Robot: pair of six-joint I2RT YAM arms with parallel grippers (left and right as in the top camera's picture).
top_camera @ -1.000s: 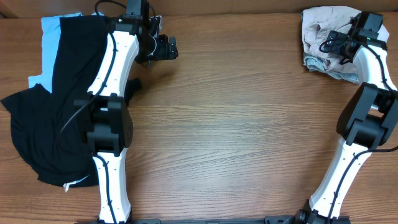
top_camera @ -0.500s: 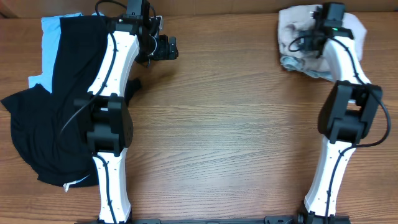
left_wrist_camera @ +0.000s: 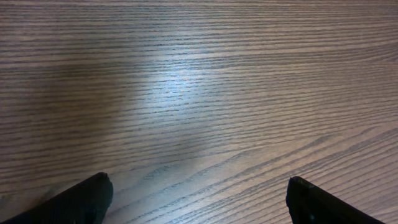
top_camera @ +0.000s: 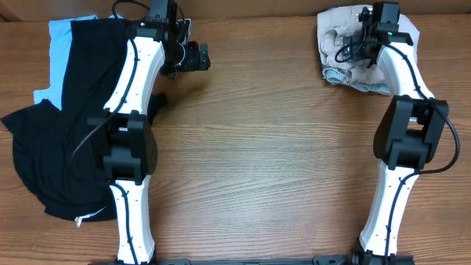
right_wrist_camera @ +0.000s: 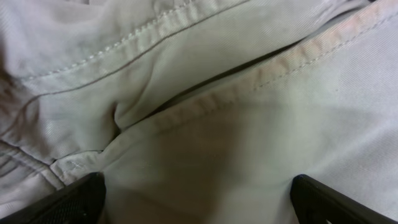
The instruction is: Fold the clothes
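The beige khaki shorts lie bunched at the table's far right corner. They fill the right wrist view, showing stitched seams. My right gripper sits low on the bunch with its jaws wide apart and cloth lying between them. A pale denim garment peeks out under the pile's near edge. My left gripper is open and empty over bare wood at the far left-centre. A black garment lies over a light-blue one at the left.
The wooden table runs across the middle and front. The two arm bases stand at the front edge. The black garment reaches the left arm's links.
My right gripper has swung left along the far edge, and the beige bunch has shifted and spread left with it. The left arm has not moved.
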